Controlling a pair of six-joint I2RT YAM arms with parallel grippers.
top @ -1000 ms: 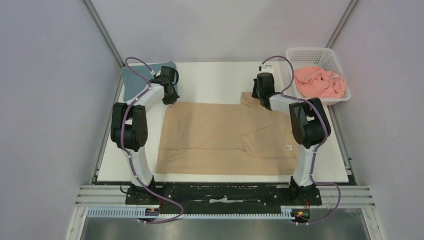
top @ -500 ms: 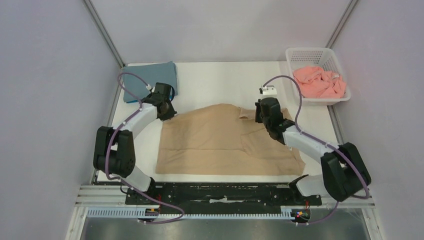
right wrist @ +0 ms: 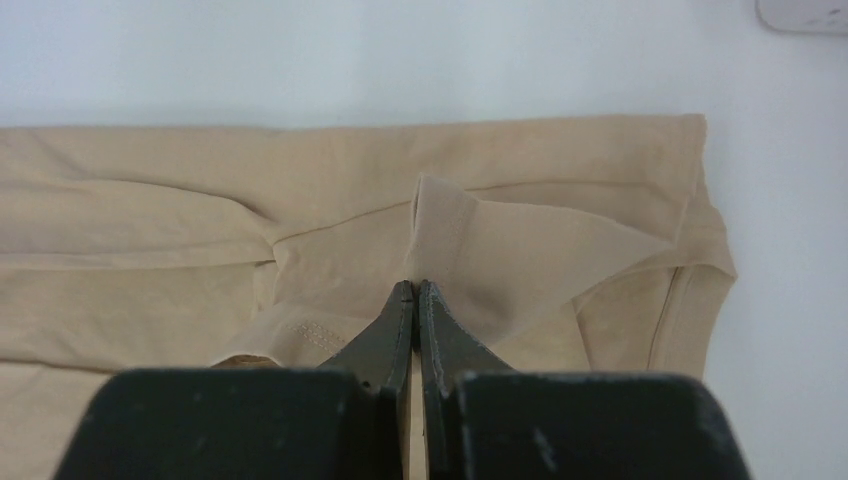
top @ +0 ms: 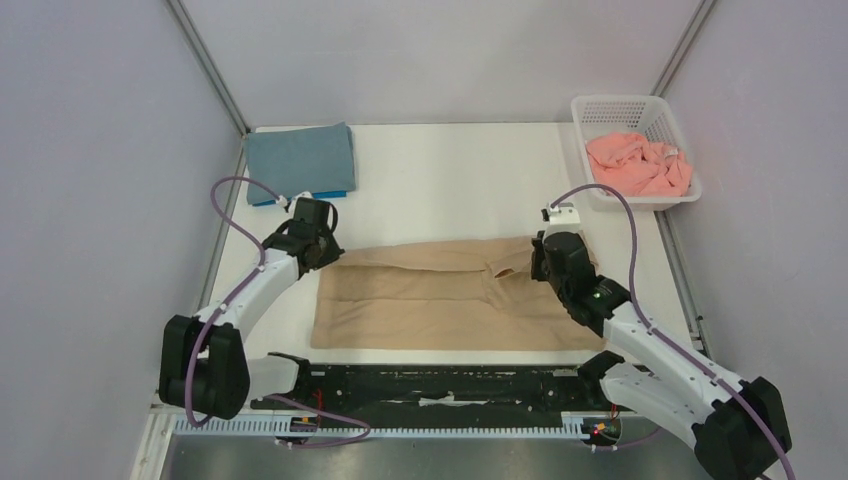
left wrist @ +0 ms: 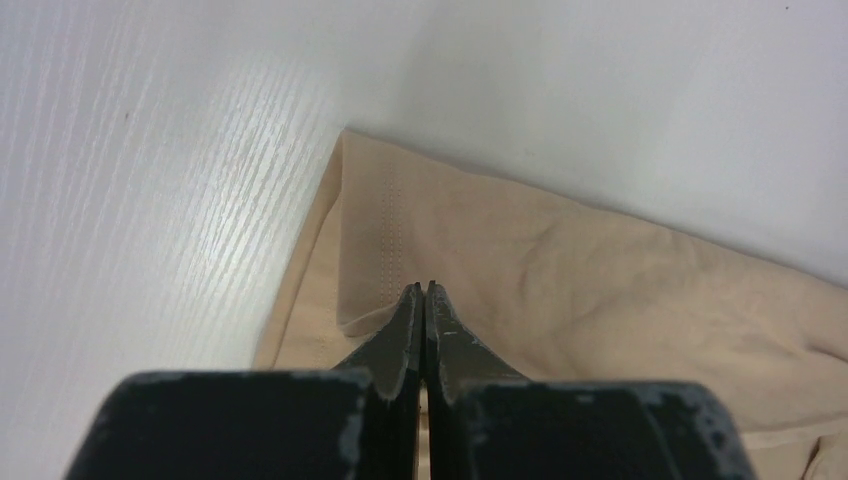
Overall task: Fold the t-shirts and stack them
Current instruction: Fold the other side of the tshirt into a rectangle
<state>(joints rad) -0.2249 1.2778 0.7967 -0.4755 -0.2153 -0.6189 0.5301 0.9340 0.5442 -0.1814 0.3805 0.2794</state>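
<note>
A tan t-shirt (top: 430, 300) lies on the white table, its far half folded toward the near edge. My left gripper (top: 318, 252) is shut on its far-left hem corner, seen in the left wrist view (left wrist: 424, 290) with the tan cloth (left wrist: 560, 260) pinched. My right gripper (top: 540, 268) is shut on the far-right edge, seen in the right wrist view (right wrist: 414, 288) pinching a raised fold (right wrist: 450, 225). A folded slate-blue t-shirt (top: 300, 158) lies at the far left with a bright blue one (top: 330, 196) peeking out under it. A salmon-pink t-shirt (top: 640, 162) sits crumpled in the basket.
The white slatted basket (top: 590, 110) stands at the far right corner. Bare white table (top: 450, 180) stretches between the stack and the basket. The black rail (top: 440, 385) runs along the near edge.
Both grippers have pulled the tan shirt's far edge toward the near edge, folding it over itself. Both arms have drawn back and risen.
</note>
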